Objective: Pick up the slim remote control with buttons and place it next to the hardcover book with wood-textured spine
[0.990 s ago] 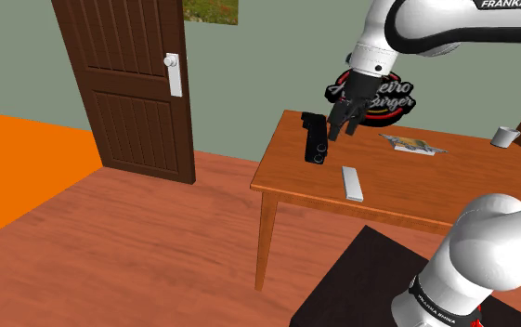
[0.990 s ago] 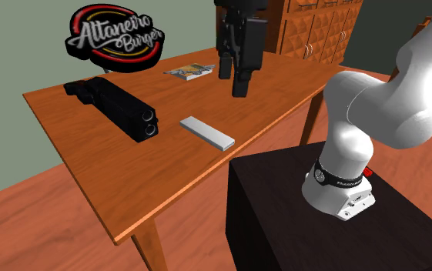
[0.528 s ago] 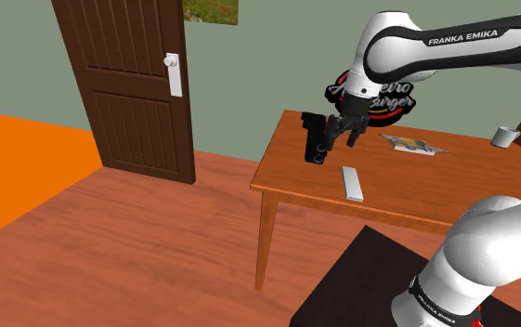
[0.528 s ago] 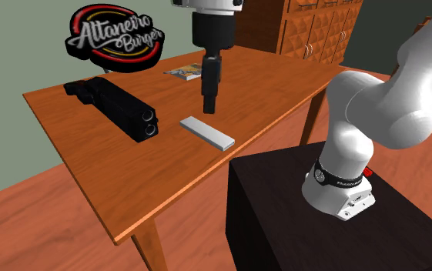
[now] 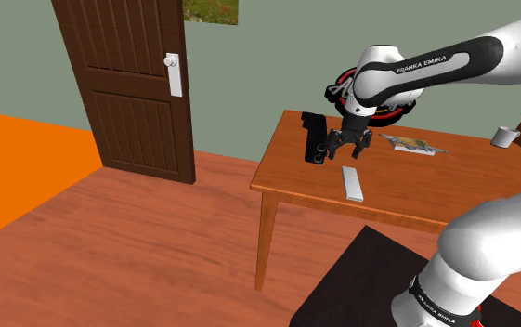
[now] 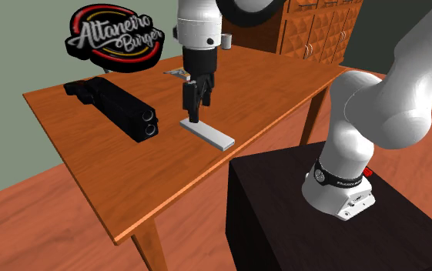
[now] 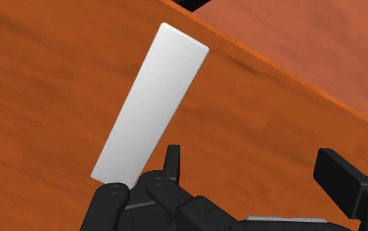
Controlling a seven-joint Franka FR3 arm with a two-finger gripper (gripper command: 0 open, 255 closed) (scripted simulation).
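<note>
A reddish-brown wooden table (image 5: 453, 190) stood on a plank floor (image 5: 156, 241) against a grey-green wall. In the shoulder view a dark panelled door (image 5: 128, 84) filled the upper left, and a flat orange patch (image 5: 17, 167) lay at the left edge. A round "Altanero Burger" sign (image 6: 118, 35) hung at the upper left of the second exterior view, and a wooden cabinet (image 6: 314, 27) stood at its upper right.

The remote (image 5: 352, 183), drawn as a plain pale slab with no buttons to be made out, lay flat near the table's front edge, right of centre in the shoulder view. A black two-barrelled object (image 5: 314, 137) lay just beyond it to the left. The book (image 5: 413, 142), its spine too small to read, lay further back on the right, well apart from the remote, and a pale mug (image 5: 504, 137) stood near the right edge.

The gripper (image 5: 348, 149) hung low over the table, just above the remote's far end. In the wrist view its fingers (image 7: 171, 161) stood wide apart and grasped nothing, with the remote (image 7: 151, 104) running off ahead of one of them. The arm covered part of the sign in the shoulder view and most of the book (image 6: 174, 71) in the second exterior view.
</note>
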